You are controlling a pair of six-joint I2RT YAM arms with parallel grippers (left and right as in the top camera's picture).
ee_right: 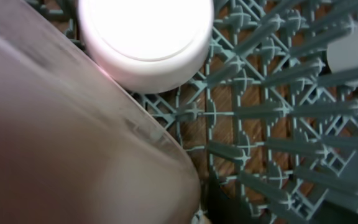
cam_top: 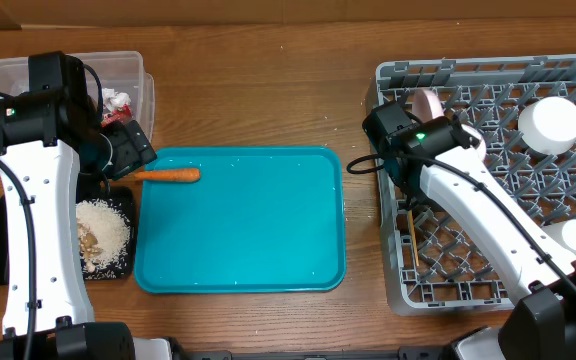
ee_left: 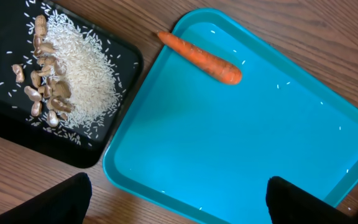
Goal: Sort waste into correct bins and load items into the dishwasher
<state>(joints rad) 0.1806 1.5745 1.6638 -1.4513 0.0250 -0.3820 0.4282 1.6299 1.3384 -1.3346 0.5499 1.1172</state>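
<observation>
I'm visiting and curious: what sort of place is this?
Probably a lab bench staged as a kitchen clean-up station: a grey dish rack, a teal tray bearing a carrot, and two robot arms at a table.

no readable text, seemingly none on anything

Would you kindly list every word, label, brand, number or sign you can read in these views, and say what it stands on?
No readable text in any view.
Red wrapper in the clear tub: any print is too small to read.
Teal tray, black tray, grey dish rack, white bowl: plain, no marking shows.
</observation>
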